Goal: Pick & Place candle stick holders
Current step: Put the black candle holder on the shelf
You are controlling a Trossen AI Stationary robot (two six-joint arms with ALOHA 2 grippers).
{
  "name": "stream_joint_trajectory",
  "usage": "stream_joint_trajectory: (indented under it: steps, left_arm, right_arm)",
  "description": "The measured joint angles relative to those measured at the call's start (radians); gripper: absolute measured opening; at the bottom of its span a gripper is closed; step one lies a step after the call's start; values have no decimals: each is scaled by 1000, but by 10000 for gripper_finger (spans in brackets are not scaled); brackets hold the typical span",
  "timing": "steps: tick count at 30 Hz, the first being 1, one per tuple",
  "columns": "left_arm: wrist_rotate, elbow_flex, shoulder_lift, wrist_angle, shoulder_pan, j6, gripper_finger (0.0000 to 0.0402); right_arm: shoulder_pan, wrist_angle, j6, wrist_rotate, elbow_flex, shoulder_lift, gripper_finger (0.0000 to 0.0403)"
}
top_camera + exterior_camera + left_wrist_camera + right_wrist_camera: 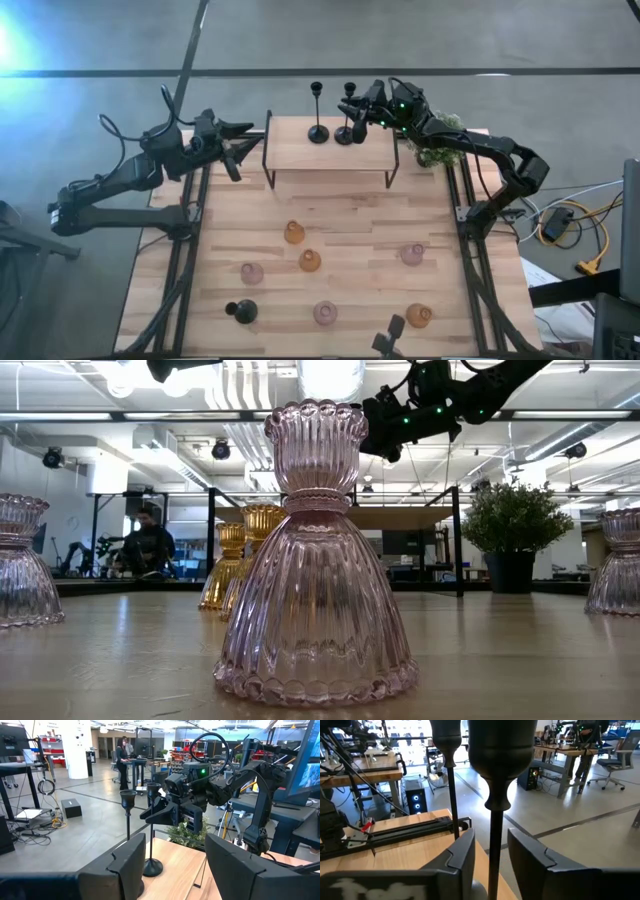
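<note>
Now right jaws point(490, 857) (parted) straddle black holder point(492, 780)

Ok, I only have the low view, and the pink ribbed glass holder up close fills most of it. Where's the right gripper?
Observer: The right gripper is over the raised wooden shelf, at the right-hand black metal thin-stemmed holder.
Operator: Shut on it?
Observer: No. In the right wrist view its fingers stand open either side of the stem, with a gap on each side.
Operator: And the left arm?
Observer: The left gripper hovers open just off the shelf's left end.
</note>
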Motion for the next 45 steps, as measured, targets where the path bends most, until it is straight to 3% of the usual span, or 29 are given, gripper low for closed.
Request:
stream_joint_trajectory:
  steps: [12,31,34,38,45]
  left_arm:
    - [0,0,0,0,0,16,209]
    - [22,0,-1,-57,0,-14,209]
    - [151,12,-4,-160,0,-35,208]
    - [345,75,-8,-422,-12,-116,205]
    - [357,193,8,-810,-181,-360,182]
  right_arm:
    - [0,-44,-41,3,0,-23,183]
    - [-1,-538,-165,53,0,-318,167]
    - [0,-620,-153,53,0,-378,162]
    - [0,-711,-135,53,-3,-446,152]
    - [0,-740,-105,53,-47,-515,135]
